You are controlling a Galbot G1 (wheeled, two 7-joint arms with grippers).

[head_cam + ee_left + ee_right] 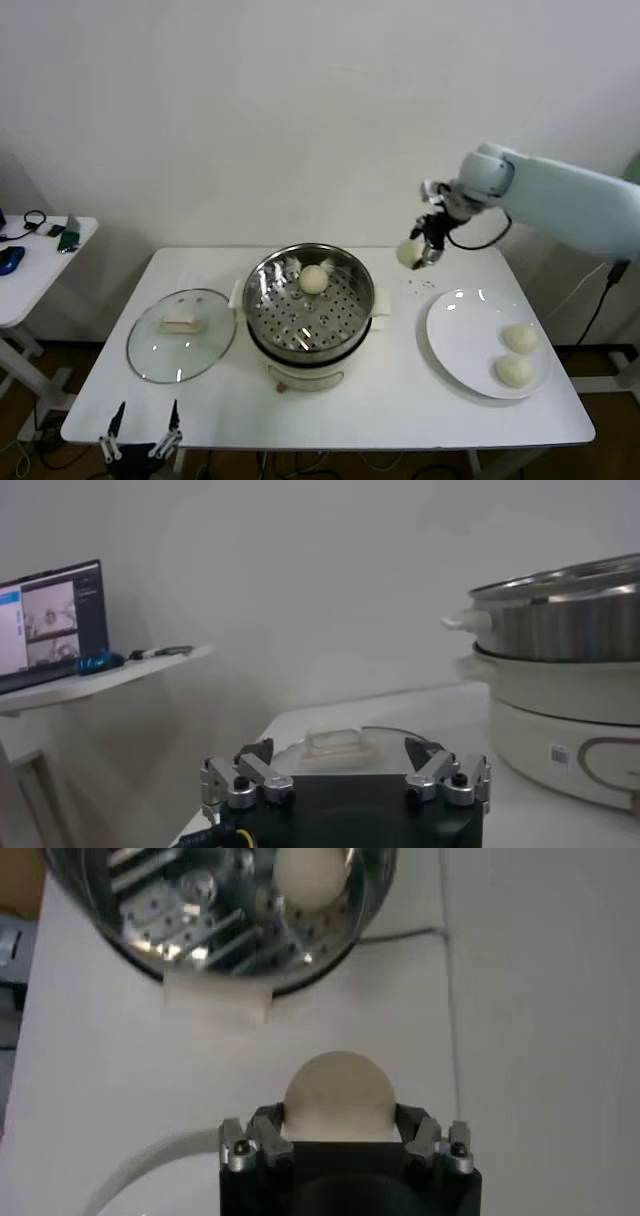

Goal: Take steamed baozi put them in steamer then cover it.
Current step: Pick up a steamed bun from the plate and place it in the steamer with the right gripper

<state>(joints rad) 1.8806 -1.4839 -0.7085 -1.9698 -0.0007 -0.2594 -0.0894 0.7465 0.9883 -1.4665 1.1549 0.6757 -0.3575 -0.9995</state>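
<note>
Now the right pincer [420, 252] hangs in the air above the white surface [400, 400], between the steamer [310, 312] and the white plate [462, 340], with its fingers closed around one steamed baozi [408, 253]. The right wrist view shows that bun [340, 1096] seated between the two fingers, its domed top bulging out past them, with the steamer's white side handle [216, 1001] and rim beyond it.

The steamer stands near the middle of the surface, uncovered, its perforated tray [322, 318] bare except for a single bun [314, 279] lying towards the far side. In the right wrist view that bun [312, 875] shows near the pot's wall. Two more buns rest on the plate at the robot's right, one [520, 338] farther from the robot and one [514, 371] nearer, close beside each other along the plate's right-hand part.

The cover [181, 335] lies flat on the surface just to the left of the steamer, its cream handle [182, 323] upward.

The left pincer [140, 432] waits low at the near edge of the surface, in front of the cover, its fingers spread wide and holding nothing. From the left wrist view the cover [345, 748] lies just beyond those fingers, with the steamer [560, 680] off to one side.

A small side table [40, 260] with a few dark items stands at the far left.
</note>
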